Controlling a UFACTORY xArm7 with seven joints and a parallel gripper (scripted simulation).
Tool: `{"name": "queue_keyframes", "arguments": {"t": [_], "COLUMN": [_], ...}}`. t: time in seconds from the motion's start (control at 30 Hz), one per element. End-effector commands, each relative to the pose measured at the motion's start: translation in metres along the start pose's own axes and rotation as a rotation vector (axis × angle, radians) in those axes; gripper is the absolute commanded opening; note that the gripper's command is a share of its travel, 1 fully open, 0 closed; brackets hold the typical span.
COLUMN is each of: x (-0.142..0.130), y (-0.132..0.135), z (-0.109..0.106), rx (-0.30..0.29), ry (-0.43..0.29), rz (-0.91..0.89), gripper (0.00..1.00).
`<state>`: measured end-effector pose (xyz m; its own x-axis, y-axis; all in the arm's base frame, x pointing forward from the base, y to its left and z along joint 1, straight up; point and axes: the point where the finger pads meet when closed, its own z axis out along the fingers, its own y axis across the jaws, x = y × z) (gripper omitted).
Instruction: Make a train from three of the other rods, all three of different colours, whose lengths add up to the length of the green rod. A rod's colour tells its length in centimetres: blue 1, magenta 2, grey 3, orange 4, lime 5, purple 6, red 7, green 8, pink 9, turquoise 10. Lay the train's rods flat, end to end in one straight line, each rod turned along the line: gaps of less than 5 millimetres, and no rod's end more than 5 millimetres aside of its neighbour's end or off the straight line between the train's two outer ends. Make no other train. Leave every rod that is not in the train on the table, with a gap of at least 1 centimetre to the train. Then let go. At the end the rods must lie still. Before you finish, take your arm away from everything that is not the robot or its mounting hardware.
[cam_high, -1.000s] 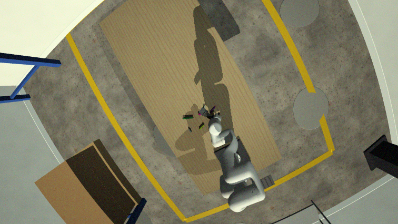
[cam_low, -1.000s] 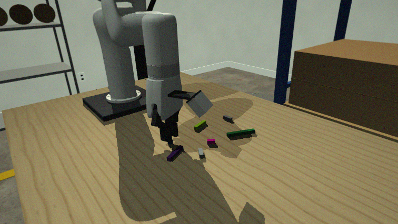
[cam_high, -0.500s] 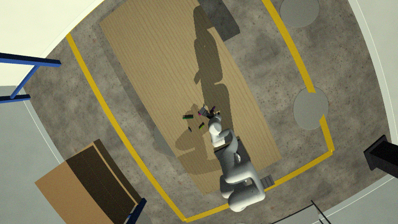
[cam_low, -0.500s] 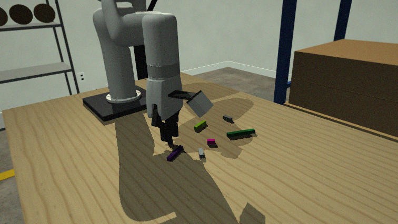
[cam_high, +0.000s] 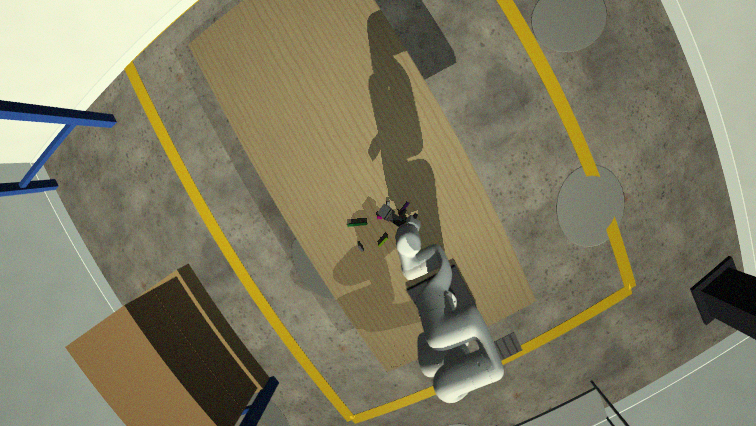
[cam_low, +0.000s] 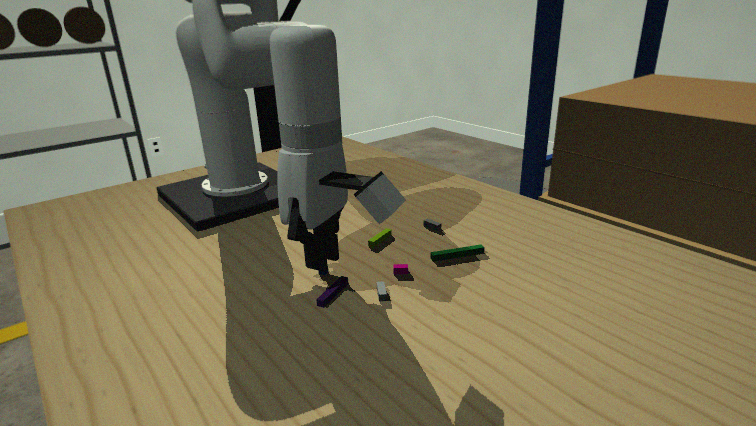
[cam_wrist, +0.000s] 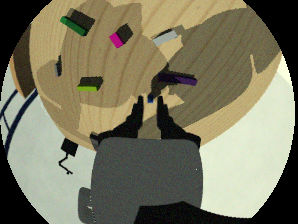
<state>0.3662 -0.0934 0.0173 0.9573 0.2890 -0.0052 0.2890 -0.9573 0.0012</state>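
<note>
My gripper (cam_low: 323, 272) (cam_wrist: 150, 102) is low over the table, its fingers partly open. A small blue rod (cam_wrist: 150, 100) shows in the gap between the fingertips, with space on both sides; the exterior view hides it. The purple rod (cam_low: 330, 293) (cam_wrist: 188, 81) lies flat close beside the fingertips. A light grey rod (cam_low: 381, 290) (cam_wrist: 165, 37) and the magenta rod (cam_low: 400, 267) (cam_wrist: 116, 40) lie apart from it. The green rod (cam_high: 357, 223) (cam_low: 457, 252) (cam_wrist: 73, 26), the lime rod (cam_high: 382, 240) (cam_low: 379, 238) (cam_wrist: 88, 87) and a darker grey rod (cam_low: 432, 225) (cam_wrist: 58, 68) lie separately.
The wooden table (cam_high: 296, 132) (cam_low: 581, 328) carries the rods and the arm's black base plate (cam_low: 198, 215). The arm's shadow falls across the purple rod. A large brown box (cam_high: 137, 343) (cam_low: 650, 174) stands beyond the table's edge.
</note>
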Motion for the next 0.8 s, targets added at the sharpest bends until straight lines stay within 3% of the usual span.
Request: {"name": "queue_keyframes", "arguments": {"t": [0.0,0.77], "x": [0.0013,0.0013], "y": [0.0008,0.0008], "z": [-0.0011,0.0012], "rx": [-0.002,-0.002], "ry": [0.003,0.003], "rz": [0.0,0.0], "gripper": [0.24,0.24]}}
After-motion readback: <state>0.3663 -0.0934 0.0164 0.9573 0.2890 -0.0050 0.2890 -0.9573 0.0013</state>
